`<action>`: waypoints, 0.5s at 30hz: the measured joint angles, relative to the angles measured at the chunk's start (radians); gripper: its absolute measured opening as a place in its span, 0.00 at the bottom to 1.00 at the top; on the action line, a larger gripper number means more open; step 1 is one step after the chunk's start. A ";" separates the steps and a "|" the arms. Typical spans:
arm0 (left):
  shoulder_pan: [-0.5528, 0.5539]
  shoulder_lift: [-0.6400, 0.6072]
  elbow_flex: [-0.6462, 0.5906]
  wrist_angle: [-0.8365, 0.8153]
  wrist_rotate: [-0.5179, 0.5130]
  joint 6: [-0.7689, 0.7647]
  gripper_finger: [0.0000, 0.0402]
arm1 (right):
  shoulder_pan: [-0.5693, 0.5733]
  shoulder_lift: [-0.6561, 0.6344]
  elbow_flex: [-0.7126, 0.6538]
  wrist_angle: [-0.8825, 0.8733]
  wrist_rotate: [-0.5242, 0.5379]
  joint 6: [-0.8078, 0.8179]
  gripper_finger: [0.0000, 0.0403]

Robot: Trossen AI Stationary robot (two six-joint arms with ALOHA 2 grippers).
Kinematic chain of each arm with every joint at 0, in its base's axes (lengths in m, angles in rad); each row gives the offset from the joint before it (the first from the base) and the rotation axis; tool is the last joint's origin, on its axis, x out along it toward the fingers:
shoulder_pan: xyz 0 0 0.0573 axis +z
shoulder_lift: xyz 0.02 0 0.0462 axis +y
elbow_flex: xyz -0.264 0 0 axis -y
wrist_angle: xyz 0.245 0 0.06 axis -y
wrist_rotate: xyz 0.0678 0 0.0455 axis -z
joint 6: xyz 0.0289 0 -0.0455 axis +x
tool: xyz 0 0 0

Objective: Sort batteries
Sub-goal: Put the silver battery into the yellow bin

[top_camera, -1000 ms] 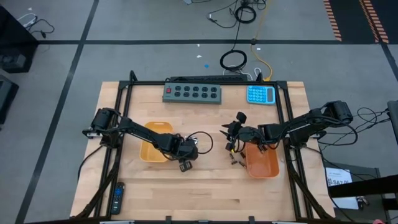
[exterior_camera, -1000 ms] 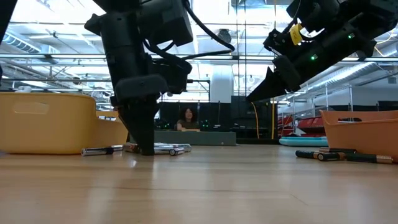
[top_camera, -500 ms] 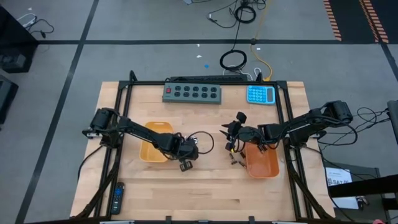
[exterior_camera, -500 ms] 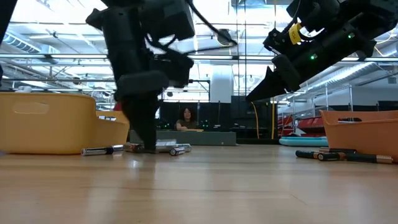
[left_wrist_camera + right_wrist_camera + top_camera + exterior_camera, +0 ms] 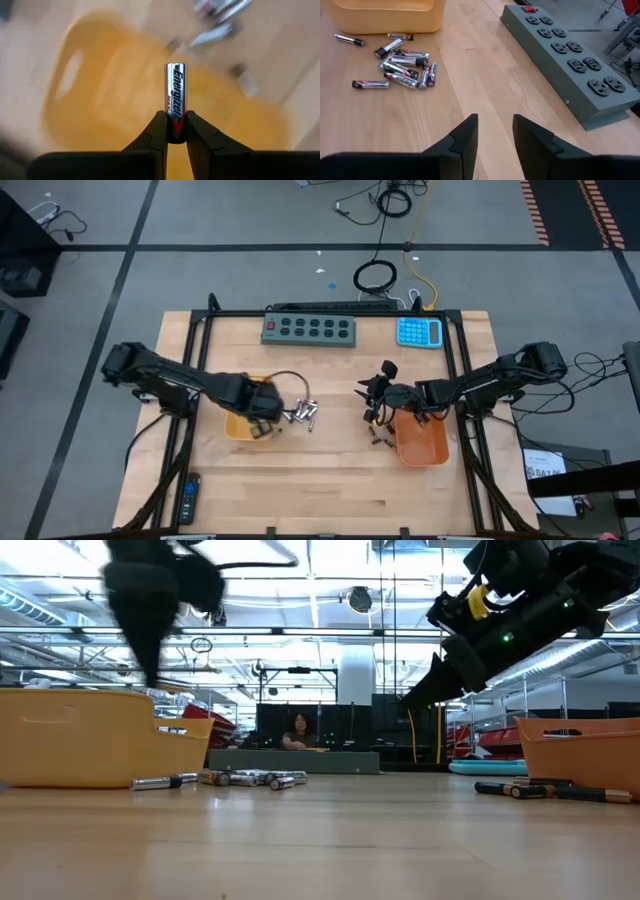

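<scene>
You've got a silver cylindrical battery (image 5: 175, 102) with black lettering and a red-and-black lower band between dark fingers (image 5: 158, 131). Under it sits a yellow-orange plastic tray (image 5: 243, 420); your other tray (image 5: 421, 442) runs deeper orange. The loose pile of small batteries (image 5: 405, 67) shows silver with red and black bands. Pale wooden tabletop (image 5: 330, 490), grey power strip (image 5: 309, 329) with red switch, bright blue calculator (image 5: 420, 332).

One silver battery (image 5: 175, 97) upright between fingers (image 5: 157, 131); others (image 5: 305, 414) piled.
</scene>
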 joint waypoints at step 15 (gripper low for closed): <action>-0.001 -0.068 -0.194 0.004 -0.051 -0.060 0.47 | 0.011 0.000 0.000 0.002 -0.108 -0.015 0.28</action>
